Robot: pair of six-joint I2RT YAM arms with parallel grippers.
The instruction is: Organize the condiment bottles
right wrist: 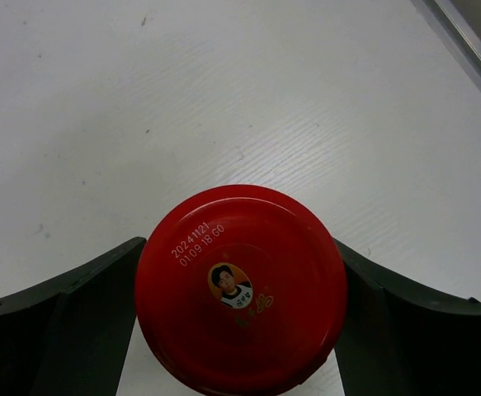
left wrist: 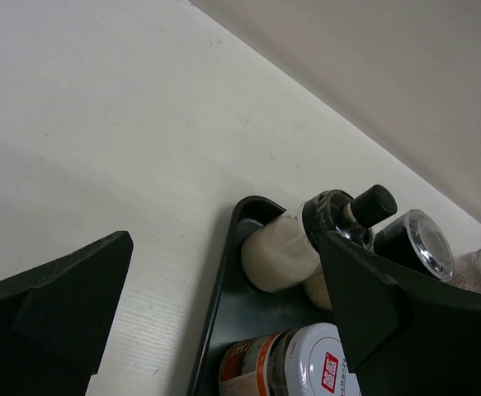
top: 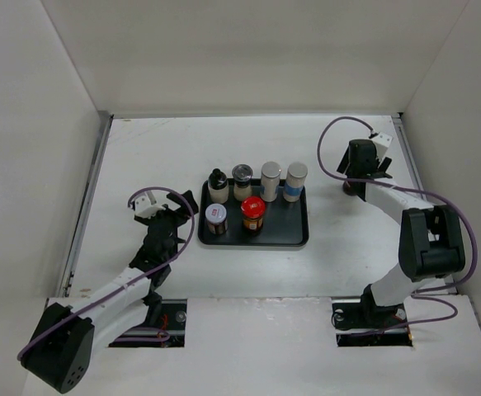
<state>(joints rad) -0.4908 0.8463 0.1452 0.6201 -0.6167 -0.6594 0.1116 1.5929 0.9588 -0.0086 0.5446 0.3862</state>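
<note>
Six spice jars (top: 271, 181) stand in two rows on the black tray (top: 288, 229) in the middle of the desk (top: 141, 148); the seventh, a red-capped jar (right wrist: 240, 289), is well apart to the right, pinched at its sides by the right fingers (right wrist: 75, 322). We judge the step in hand to be bringing this last jar over: the next move calls for a lift, then a set-down on the tray's bare front-right corner, beside the other red-capped jar (top: 253, 214). The blue-labelled jar (top: 296, 181) stands tall on that approach side. The left fingers (left wrist: 50, 305) hang spread wide, holding nothing, just beside the tray's left edge, near the black-capped cream bottle (left wrist: 306, 247).
</note>
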